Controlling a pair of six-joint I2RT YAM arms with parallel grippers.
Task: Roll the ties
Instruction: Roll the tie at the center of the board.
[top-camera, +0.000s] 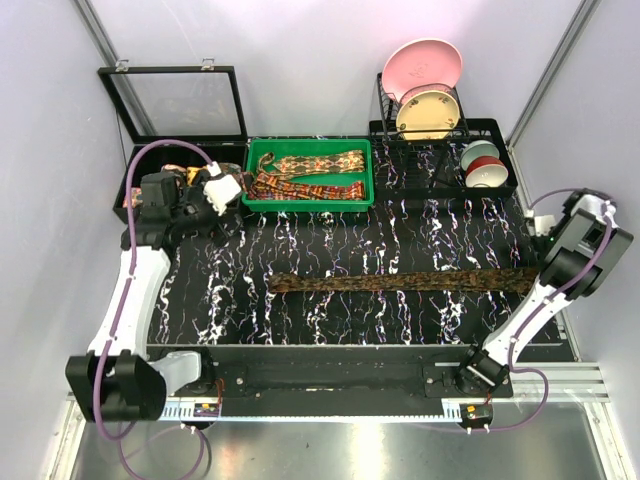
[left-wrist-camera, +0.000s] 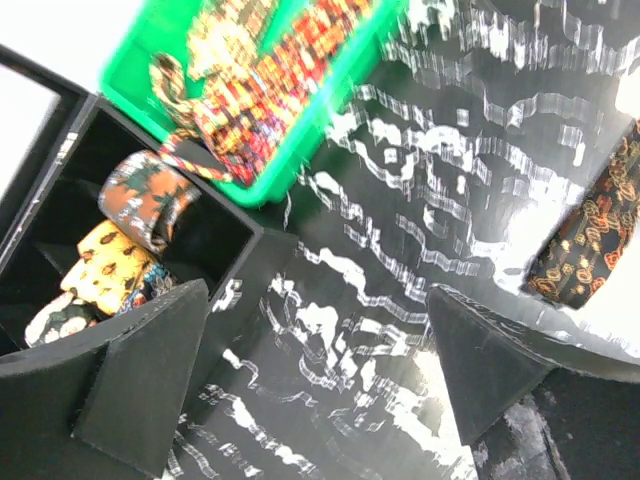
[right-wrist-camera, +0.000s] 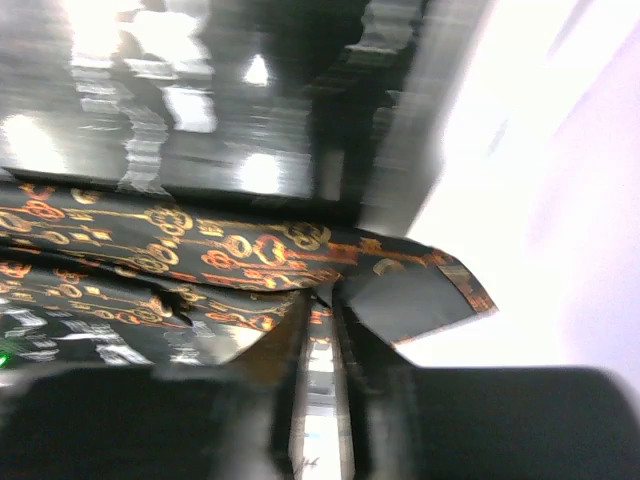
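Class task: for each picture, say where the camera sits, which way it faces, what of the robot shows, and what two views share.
Top external: above and behind, looking down on the table; left arm and right arm show.
Left wrist: behind the left gripper, facing the black box and green tray; open fingers show.
Right wrist: behind the right gripper, facing the flat tie; slightly open fingers show.
Shared: the flat tie, in top and right-wrist views.

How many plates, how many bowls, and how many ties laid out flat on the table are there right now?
Plates: 2, the pink plate and the cream plate
Bowls: 2, the pale bowl and the red bowl
Ties laid out flat: 1, the flat tie
Total: 5
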